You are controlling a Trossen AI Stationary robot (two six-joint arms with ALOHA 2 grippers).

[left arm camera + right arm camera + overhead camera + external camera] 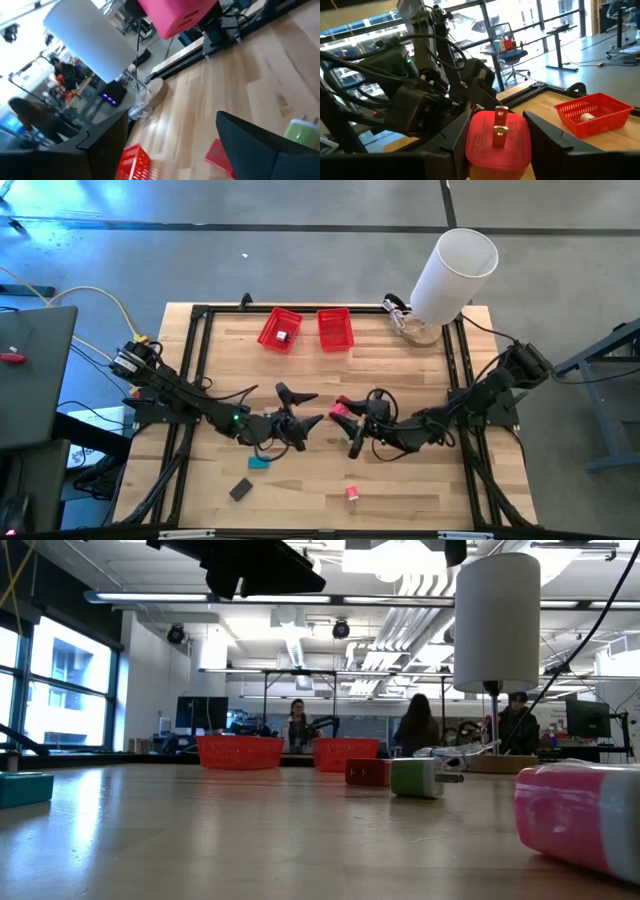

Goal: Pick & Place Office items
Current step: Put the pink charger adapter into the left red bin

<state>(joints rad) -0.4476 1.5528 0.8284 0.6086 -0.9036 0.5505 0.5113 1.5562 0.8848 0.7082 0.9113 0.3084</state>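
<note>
My right gripper (497, 120) is shut on a red-pink plug block (497, 142) with two metal prongs, above the table's middle (343, 408). My left gripper (320, 407) faces it from the left, open, with its fingers short of the block and nothing between them. On the table lie a teal block (260, 463), a dark grey block (240, 489) and a small pink piece (352, 494). A green-and-white piece (420, 778) and a red block (365, 772) also rest there. My right gripper pinches the plug block between its two fingers, one on each of two opposite sides (471, 145). The fingers (542, 135) lie level and come from the table's right. The pronged face (498, 127) points away from my left gripper. The block hangs clear of the table.
Two red mesh baskets (280, 330) (335, 328) stand at the table's far edge; the left one holds a small white piece. A big white cylinder (455, 275) rises at the far right corner. Black frame rails (195, 350) run along both sides. People sit in the room behind.
</note>
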